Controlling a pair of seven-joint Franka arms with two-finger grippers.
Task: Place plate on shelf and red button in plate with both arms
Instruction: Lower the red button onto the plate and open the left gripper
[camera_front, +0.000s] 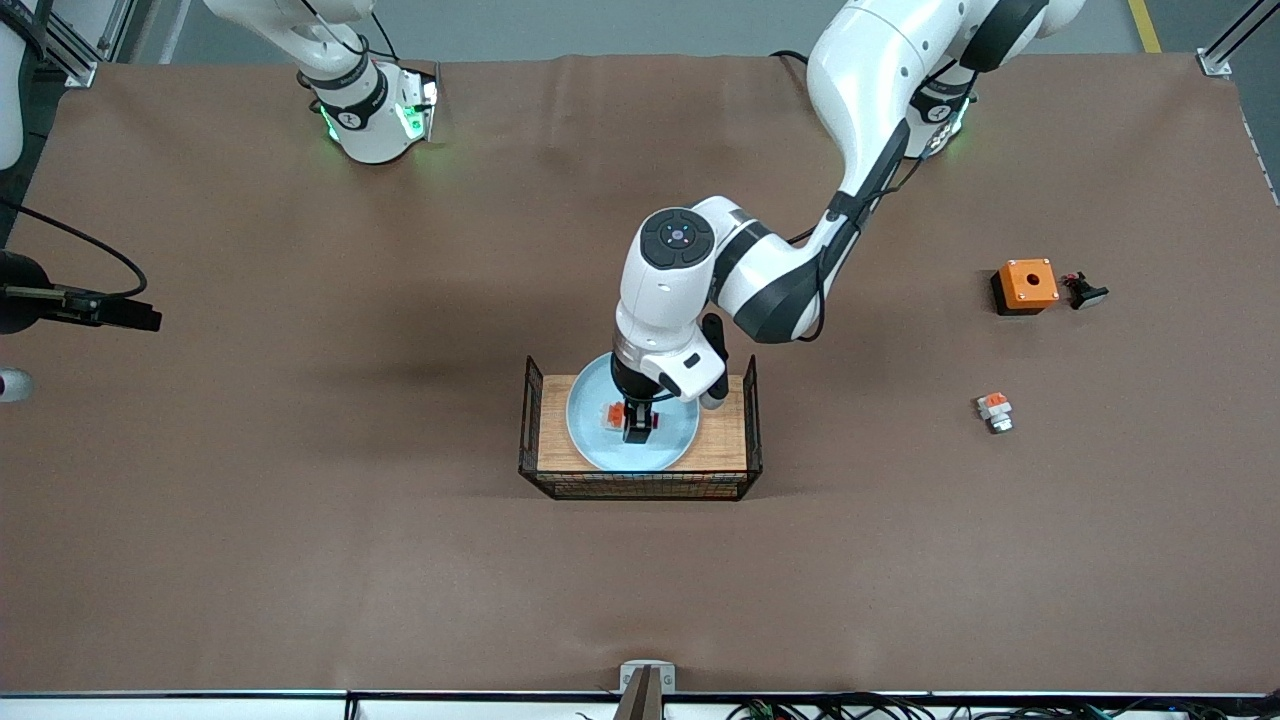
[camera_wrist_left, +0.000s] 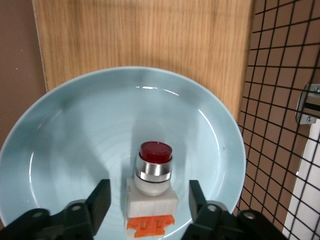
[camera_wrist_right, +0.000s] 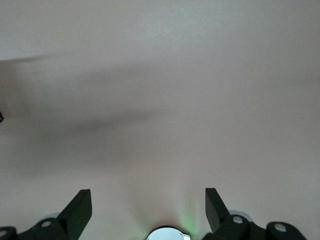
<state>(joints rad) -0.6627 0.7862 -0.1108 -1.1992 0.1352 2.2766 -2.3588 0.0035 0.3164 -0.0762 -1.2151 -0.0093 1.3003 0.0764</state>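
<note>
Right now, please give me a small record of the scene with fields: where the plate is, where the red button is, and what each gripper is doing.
plate: in the wire basket, on its wooden board
red button: lying on the plate, between the left gripper's fingers, not touched by them
left gripper: open, low over the plate
right gripper: open, holding nothing, waiting over bare table
other parts: orange box, similar white-and-orange part, toward the left arm's end
</note>
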